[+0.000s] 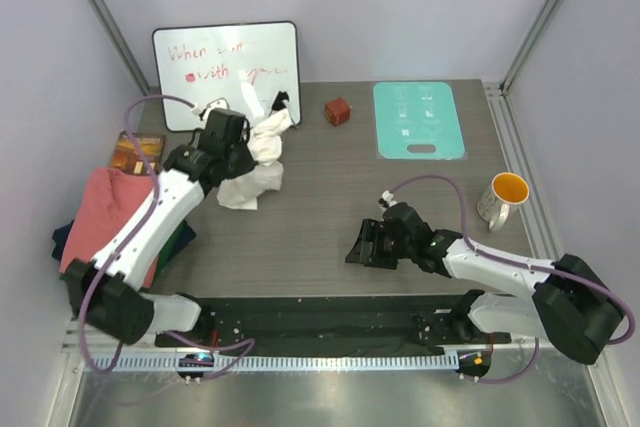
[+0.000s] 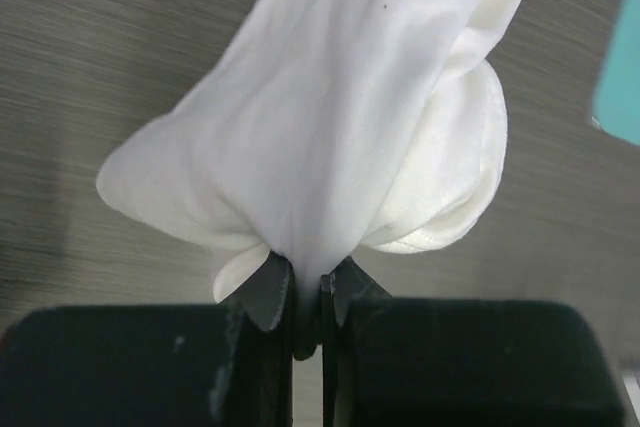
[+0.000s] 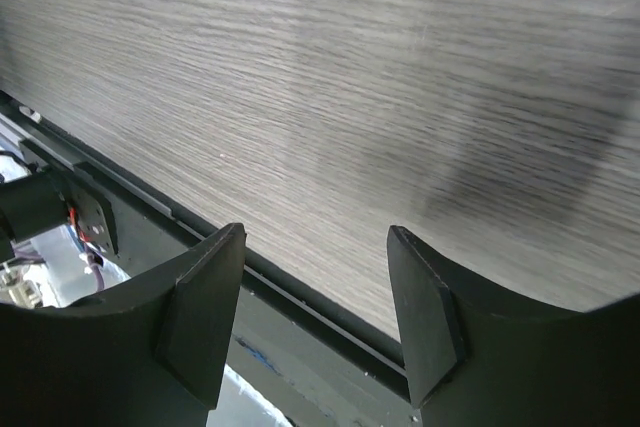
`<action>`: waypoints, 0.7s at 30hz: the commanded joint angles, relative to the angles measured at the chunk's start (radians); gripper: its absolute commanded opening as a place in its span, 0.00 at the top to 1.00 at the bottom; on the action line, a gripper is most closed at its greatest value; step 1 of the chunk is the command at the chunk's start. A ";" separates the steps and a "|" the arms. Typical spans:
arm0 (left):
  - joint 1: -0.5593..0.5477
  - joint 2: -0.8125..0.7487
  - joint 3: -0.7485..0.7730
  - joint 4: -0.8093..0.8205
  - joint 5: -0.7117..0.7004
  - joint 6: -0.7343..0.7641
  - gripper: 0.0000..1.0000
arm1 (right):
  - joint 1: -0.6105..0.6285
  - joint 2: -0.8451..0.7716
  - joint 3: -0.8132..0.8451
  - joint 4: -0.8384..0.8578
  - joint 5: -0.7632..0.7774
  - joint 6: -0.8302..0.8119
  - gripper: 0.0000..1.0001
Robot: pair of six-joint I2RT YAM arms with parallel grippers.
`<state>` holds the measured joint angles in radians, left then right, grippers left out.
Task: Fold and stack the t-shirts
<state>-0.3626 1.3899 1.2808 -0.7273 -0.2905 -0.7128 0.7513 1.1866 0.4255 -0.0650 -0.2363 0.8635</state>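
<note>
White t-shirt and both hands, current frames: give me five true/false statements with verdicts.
1. The left hand is shut on the white t-shirt. True.
2. The right hand grips a shirt. False: it is open and empty over bare table.
3. The salmon-pink t-shirt lies on darker shirts at the table's left side. True.
4. The mug stands on the teal mat. False: it stands apart from the mat, near the right edge.
5. The white t-shirt is folded flat. False: it is bunched up.
</note>
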 commanded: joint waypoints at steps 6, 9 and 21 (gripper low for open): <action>-0.232 -0.180 -0.091 0.035 0.225 0.001 1.00 | 0.006 -0.143 0.295 -0.212 0.189 -0.107 0.34; -0.347 -0.157 -0.015 0.034 0.262 0.078 1.00 | 0.006 -0.177 0.376 -0.239 0.255 -0.118 0.34; -0.513 -0.193 -0.132 0.181 0.370 0.135 1.00 | 0.006 -0.225 0.381 -0.292 0.419 -0.150 0.30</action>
<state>-0.8810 1.2491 1.2179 -0.6716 0.0284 -0.5823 0.7517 0.9565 0.7982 -0.3386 0.0986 0.7364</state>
